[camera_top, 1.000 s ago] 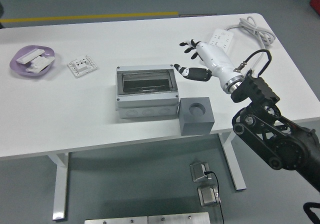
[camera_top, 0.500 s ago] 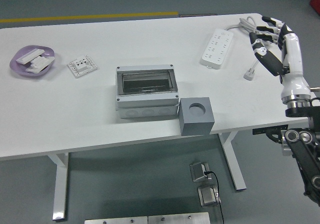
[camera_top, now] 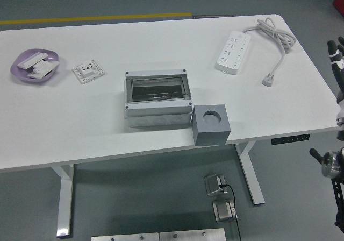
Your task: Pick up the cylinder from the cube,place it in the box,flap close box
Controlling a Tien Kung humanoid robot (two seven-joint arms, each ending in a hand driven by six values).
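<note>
Box (camera_top: 157,99), grey with a clear flap shut over its top, sits mid-surface, far out to the hand's left. White surface (camera_top: 97,128) is the largest thing in view, spanning nearly the full width. Right hand (camera_top: 337,55) shows only as a sliver at the right edge of the view, off the surface's right end; a few black-tipped fingers (camera_top: 331,47) are visible, too little to tell whether they are spread or curled. It holds nothing that can be seen.

Cube (camera_top: 212,124), grey, stands touching the box's front right corner, at the surface's near edge, between box and hand but well apart from the hand. Round socket in its top face looks empty. Cylinder cannot be made out anywhere; the dark interior behind the box's flap is unclear.

Power strip (camera_top: 234,51), white, lies at the far right of the surface, nearest the hand, its cable (camera_top: 278,36) coiled beyond it. Purple dish (camera_top: 35,64) with white pieces sits farthest from the hand. Small white socket plate (camera_top: 88,71) lies just beside the dish.
</note>
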